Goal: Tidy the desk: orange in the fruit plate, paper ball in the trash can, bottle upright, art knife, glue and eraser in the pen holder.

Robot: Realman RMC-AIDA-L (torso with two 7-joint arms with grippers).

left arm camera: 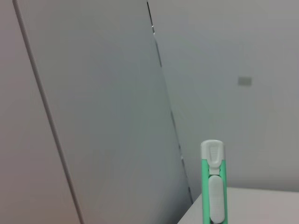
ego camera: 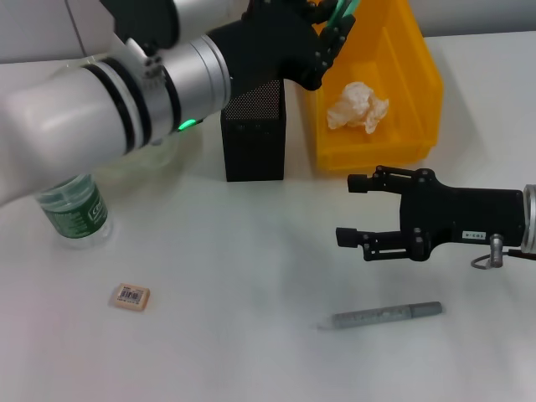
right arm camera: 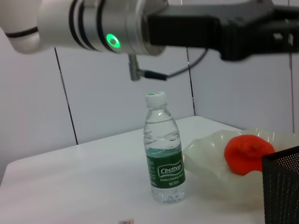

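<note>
Our left gripper point(ego camera: 331, 25) clamped on the green art knife point(ego camera: 345, 10) above the black mesh pen holder point(ego camera: 255, 130), our right gripper point(ego camera: 353, 209) with fingers apart over the desk point(ego camera: 251, 251), glue point(ego camera: 385, 316) and eraser point(ego camera: 131, 296) lying flat, bottle point(right arm camera: 163, 149) upright, orange point(right arm camera: 247, 151) in the fruit plate point(right arm camera: 205, 149), paper ball point(ego camera: 358, 105) in the yellow trash can point(ego camera: 419, 84).

**Desk layout as found**

The holder point(ego camera: 254, 134) stood at the rear centre, with the bin point(ego camera: 392, 92) just to its right and the paper ball point(ego camera: 358, 105) inside. The bottle point(ego camera: 75, 213) stood upright at left, the eraser point(ego camera: 131, 296) lay in front of it, and the glue point(ego camera: 385, 316) lay front right.
</note>
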